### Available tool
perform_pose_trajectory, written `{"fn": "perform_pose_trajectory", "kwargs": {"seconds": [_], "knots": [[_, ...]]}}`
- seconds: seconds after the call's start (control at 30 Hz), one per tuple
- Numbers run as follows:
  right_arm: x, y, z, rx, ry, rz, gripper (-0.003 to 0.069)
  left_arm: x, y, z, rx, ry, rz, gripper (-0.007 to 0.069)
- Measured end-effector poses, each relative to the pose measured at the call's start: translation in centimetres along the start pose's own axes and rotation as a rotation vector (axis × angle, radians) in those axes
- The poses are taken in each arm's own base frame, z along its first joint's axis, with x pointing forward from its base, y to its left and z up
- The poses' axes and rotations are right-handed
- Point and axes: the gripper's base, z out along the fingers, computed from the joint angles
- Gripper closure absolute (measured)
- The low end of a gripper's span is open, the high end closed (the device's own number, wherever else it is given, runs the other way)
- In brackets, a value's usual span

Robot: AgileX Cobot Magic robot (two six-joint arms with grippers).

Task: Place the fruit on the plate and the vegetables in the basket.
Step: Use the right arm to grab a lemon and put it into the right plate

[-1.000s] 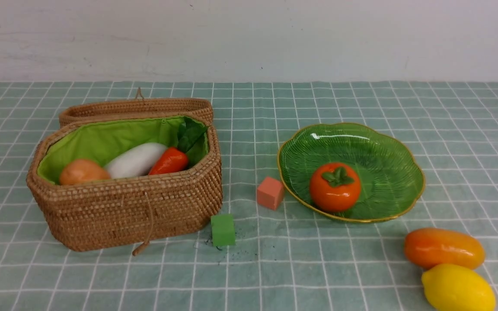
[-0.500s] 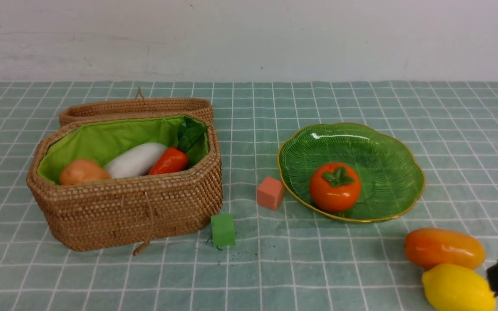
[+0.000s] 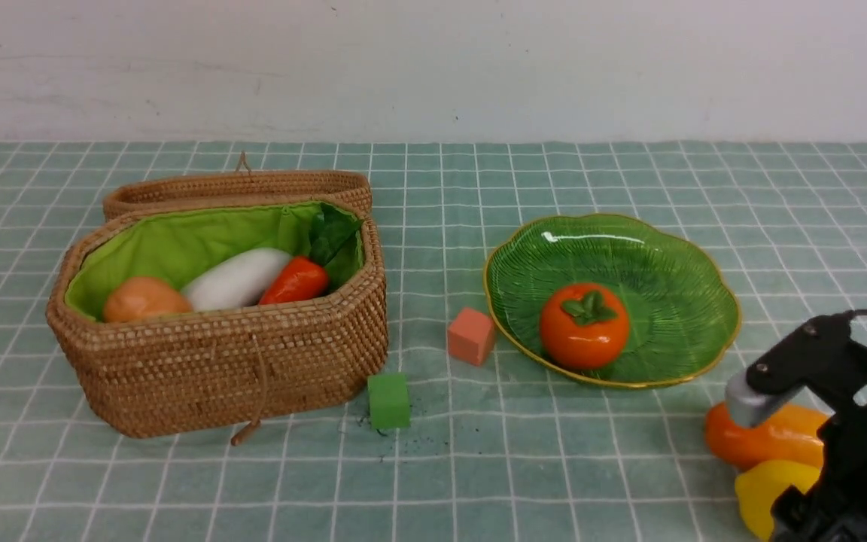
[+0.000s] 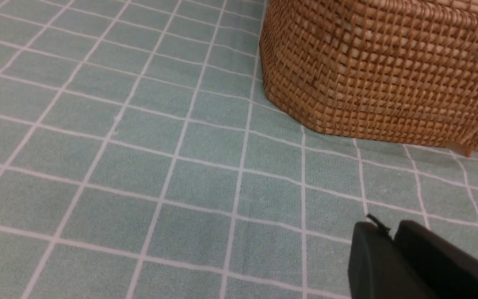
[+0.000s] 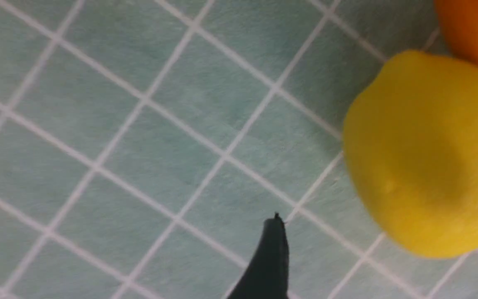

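**A:** Where do we stand?

**B:** Our right gripper [image 5: 388, 236] hangs over the lemon [image 5: 421, 153] with its jaws spread wide and nothing between them gripped. The lemon lies on the checked cloth [image 3: 524, 467] at the near right, just beside the mango [image 3: 768, 446]. Both are off the plate [image 3: 721, 295], where only the persimmon [image 3: 582, 325] sits.

**A:** And our left gripper [image 4: 392, 234]?

**B:** It is low over the cloth beside the basket [image 4: 380, 70], jaws pressed together and empty.

**A:** How will the lemon handle?

**B:** We judge it light and hard, with a glossy skin that will slip. It is rounded, so an off-centre squeeze could squirt it out or set it rolling.

**A:** So where do we take hold?

**B:** Across its fat middle, not the tapering ends. We should mind the mango crowding one side, where a finger could nudge it.
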Motion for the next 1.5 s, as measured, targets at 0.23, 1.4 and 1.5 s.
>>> {"fn": "perform_pose_trajectory", "kwargs": {"seconds": [0.23,1.4,1.5], "knots": [[-0.9,-1.3,2.8,0.089,0.034,-0.141,0.0007,0.0,0.0,0.0,0.000,0.000,0.001,0.0548],[-15.6,-5.5,0.5,0.157,-0.707,0.116,0.0066,0.0,0.0,0.0,0.000,0.000,0.001,0.0515],[-15.9,-6.1,3.9,0.155,-0.670,0.170,0.0066,0.0,0.0,0.0,0.000,0.000,0.001,0.0512]]}}
